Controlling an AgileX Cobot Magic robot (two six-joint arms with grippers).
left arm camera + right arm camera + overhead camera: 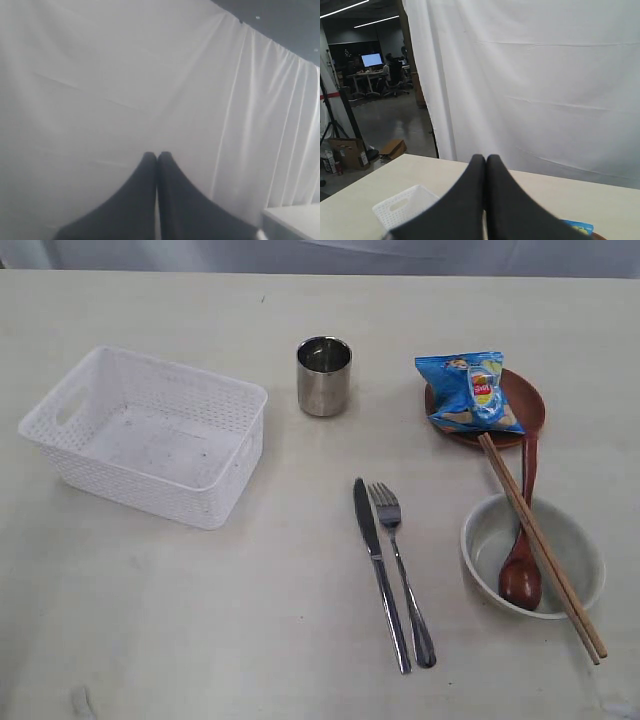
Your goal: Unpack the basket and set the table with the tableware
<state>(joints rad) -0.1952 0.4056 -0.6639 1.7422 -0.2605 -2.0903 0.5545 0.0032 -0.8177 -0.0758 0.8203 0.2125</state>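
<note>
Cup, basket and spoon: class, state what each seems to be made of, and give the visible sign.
Cup: probably steel, brushed and shiny; it mirrors light.
Basket: white plastic, matt, with moulded lattice walls.
Spoon: likely wood, glossy red-brown; lacquer is possible.

Only print in view: blue snack bag (468,392), seen in exterior view. Red-and-yellow round logo (483,388) on bag front; lettering too small to read, brand not legible. Other pale print around logo blurred. Right wrist view: corner of bag (578,227) peeks out from behind one of right jaws, no letters legible on it. Lit monitor (372,60) far beyond right jaws, screen content unreadable. Cardboard boxes (347,150) on floor, markings not legible. Left wrist view: nothing readable.
</note>
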